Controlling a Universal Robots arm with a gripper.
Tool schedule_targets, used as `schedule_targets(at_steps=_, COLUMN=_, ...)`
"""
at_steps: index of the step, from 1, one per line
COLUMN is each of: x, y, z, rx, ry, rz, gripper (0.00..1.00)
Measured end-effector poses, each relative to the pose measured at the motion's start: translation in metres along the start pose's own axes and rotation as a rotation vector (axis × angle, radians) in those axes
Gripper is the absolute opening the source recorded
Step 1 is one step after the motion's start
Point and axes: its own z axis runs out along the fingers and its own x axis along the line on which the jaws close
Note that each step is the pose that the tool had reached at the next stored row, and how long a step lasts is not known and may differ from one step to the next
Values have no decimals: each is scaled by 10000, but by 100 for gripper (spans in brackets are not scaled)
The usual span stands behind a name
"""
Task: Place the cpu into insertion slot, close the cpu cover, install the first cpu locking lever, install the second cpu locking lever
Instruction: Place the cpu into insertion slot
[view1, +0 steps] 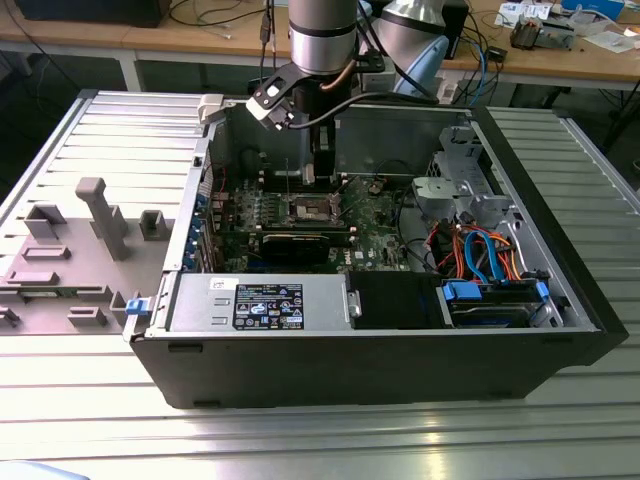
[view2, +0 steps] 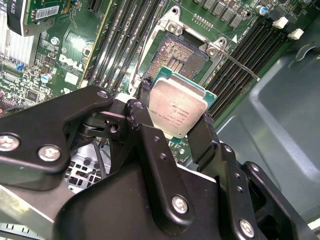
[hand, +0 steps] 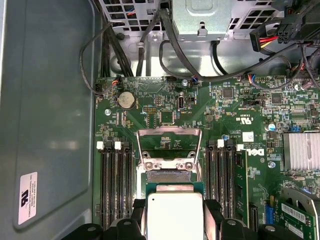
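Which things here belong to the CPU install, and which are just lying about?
Job: cpu, held in the gripper; insertion slot; cpu cover, open; locking lever.
Lying about: memory slots; heatsink; coin battery; power supply; cables.

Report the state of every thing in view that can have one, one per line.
gripper: shut on the cpu
cpu: gripped at its edges, not seated
insertion slot: empty, uncovered
cpu cover: swung open
locking lever: unlatched, swung out
computer case: side open
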Motion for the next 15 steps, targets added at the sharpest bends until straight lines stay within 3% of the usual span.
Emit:
schedule_targets(at_steps=9, x=0, y=-3, z=16, rx=-2, ry=4, rz=0, gripper=55)
schedule_targets(at_steps=15, x=24, y=-18, z=137, rx=-1, ry=1, rz=0, gripper=55)
